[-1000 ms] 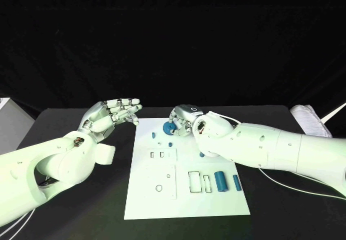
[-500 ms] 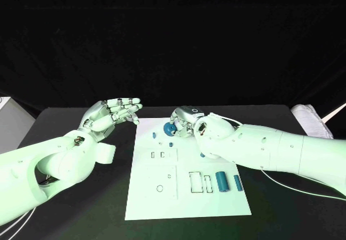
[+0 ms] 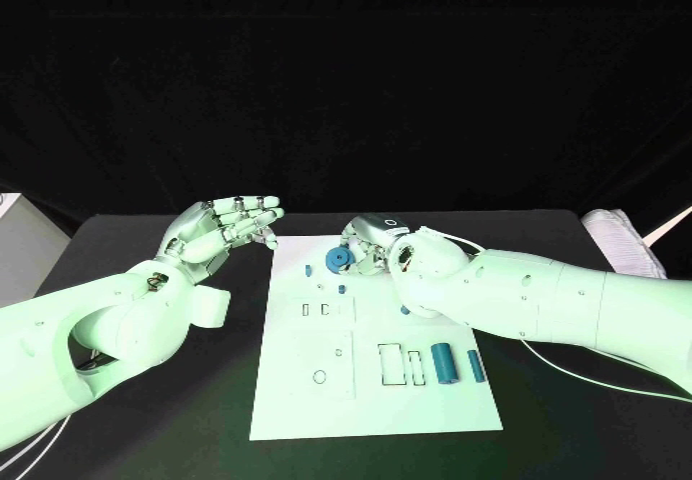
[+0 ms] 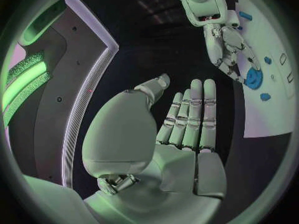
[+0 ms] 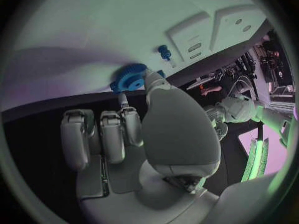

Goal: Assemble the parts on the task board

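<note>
The white task board (image 3: 296, 400) lies in the middle of the black table. A blue gear (image 3: 340, 261) lies flat near the board's far edge, also seen as the gear (image 5: 129, 78) and the gear (image 4: 252, 77). My right hand (image 3: 371, 240) hovers just to the right of it; its thumb tip touches the gear and the index fingertip is at its edge, while the other fingers stand apart from it. My left hand (image 3: 231, 225) is raised off the board's far left corner, fingers spread and holding nothing. A small blue peg (image 3: 307, 269) stands left of the gear. Two blue cylinders (image 3: 443, 362) lie at the board's right side.
Small blue pieces (image 3: 332, 288) and another blue piece (image 3: 405, 310) sit on the board, along with rectangular slots (image 3: 389, 363). A white object (image 3: 623, 240) lies at the table's far right, a pale box (image 3: 18, 250) at its left edge, a cable (image 3: 577, 375) on the right.
The right hand's fingers have drawn back a little from the gear, which now shows more fully on the board. The left hand has stayed still.
</note>
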